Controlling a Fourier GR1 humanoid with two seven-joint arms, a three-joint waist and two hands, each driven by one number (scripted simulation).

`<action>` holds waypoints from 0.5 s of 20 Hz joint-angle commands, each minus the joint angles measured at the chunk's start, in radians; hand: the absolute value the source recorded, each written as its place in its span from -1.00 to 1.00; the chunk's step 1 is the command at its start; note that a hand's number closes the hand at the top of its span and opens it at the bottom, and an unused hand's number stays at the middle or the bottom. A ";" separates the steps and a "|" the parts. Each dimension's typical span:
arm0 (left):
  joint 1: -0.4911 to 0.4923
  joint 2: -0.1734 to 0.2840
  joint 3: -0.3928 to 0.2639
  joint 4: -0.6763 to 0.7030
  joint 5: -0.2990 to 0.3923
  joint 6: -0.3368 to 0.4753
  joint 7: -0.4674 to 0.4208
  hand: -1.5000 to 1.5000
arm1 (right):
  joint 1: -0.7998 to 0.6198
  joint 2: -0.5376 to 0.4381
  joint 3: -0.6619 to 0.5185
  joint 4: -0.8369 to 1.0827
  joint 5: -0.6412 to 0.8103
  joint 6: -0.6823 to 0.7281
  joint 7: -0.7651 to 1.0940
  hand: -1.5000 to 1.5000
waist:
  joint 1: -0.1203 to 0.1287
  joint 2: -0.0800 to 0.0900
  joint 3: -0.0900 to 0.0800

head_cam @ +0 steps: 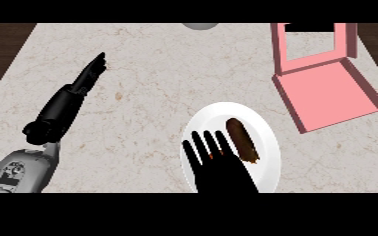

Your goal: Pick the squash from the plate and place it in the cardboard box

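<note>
The right hand (220,172) hovers over the white plate (269,130), fingers straight and spread, holding nothing. The squash (243,139), dark brown here, lies just right of the fingertips, possibly touching, its long axis running away from the robot. The pink box (328,96) sits well beyond, upper right. The left hand (92,71) rests open on the tabletop (155,80), farther off.

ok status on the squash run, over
Right hand open over the white plate, left hand open, idle. Squash on plate, ungrasped. Pink box open, path clear.
</note>
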 commanded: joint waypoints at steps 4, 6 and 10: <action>-0.005 -0.034 0.028 0.039 -0.025 -0.025 -0.019 0.00 | 0.059 0.038 0.009 0.070 0.117 0.031 0.037 -1.00 | -0.001 0.001 0.000; -0.012 -0.023 0.055 0.059 -0.028 -0.056 -0.023 0.00 | 0.088 -0.005 -0.045 0.058 0.120 0.012 -0.057 -1.00 | -0.001 0.002 0.000; -0.034 -0.046 0.079 0.043 -0.042 -0.066 0.007 0.00 | 0.144 -0.003 -0.018 0.135 0.198 -0.065 -0.150 -1.00 | -0.001 0.002 0.001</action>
